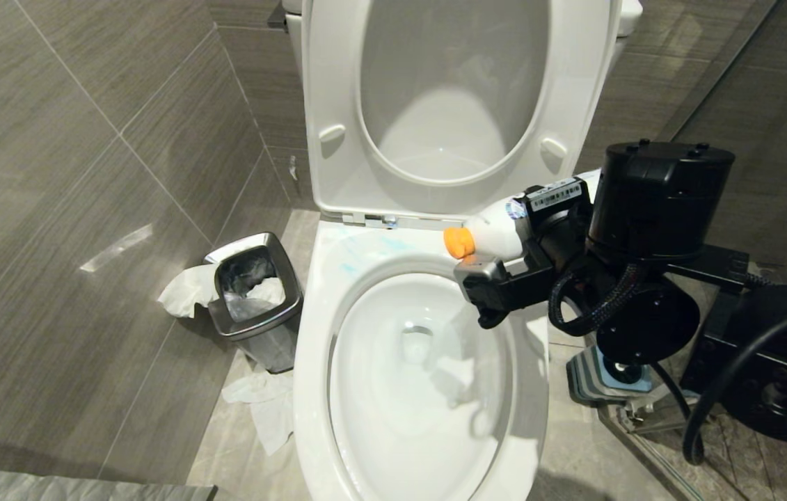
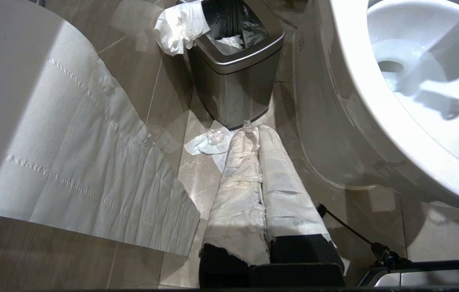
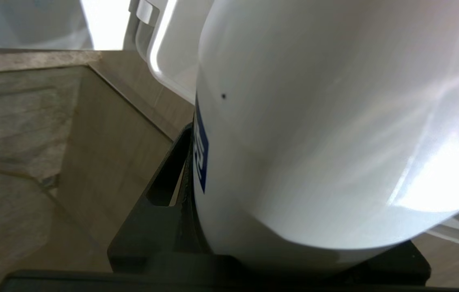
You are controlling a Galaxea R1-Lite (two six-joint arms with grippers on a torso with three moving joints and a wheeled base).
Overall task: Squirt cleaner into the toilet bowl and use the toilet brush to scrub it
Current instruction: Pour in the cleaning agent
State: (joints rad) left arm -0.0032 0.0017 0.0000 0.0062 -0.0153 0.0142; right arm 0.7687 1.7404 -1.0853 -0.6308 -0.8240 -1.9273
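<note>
The toilet bowl (image 1: 309, 362) stands open before me, its seat and lid raised against the wall. Pale blue cleaner (image 1: 365, 249) smears the back left of the rim. My right gripper (image 1: 504, 236) is shut on a white cleaner bottle (image 1: 497, 226) lying nearly level over the bowl's back right rim, its orange cap (image 1: 459, 242) pointing toward the bowl's middle. In the right wrist view the bottle (image 3: 314, 121) fills the space between the dark fingers (image 3: 160, 202). The toilet brush is out of view. My left gripper (image 2: 253, 129), fingers wrapped in white paper, hangs shut near the floor beside the bowl (image 2: 351, 81).
A steel-rimmed bin (image 1: 254, 299) with a black liner stands left of the toilet, with crumpled tissues (image 1: 261, 410) on the floor around it. A quilted white cloth is close to the left arm. A grey-and-blue holder (image 1: 602, 376) sits on the floor right of the toilet, partly behind my arm.
</note>
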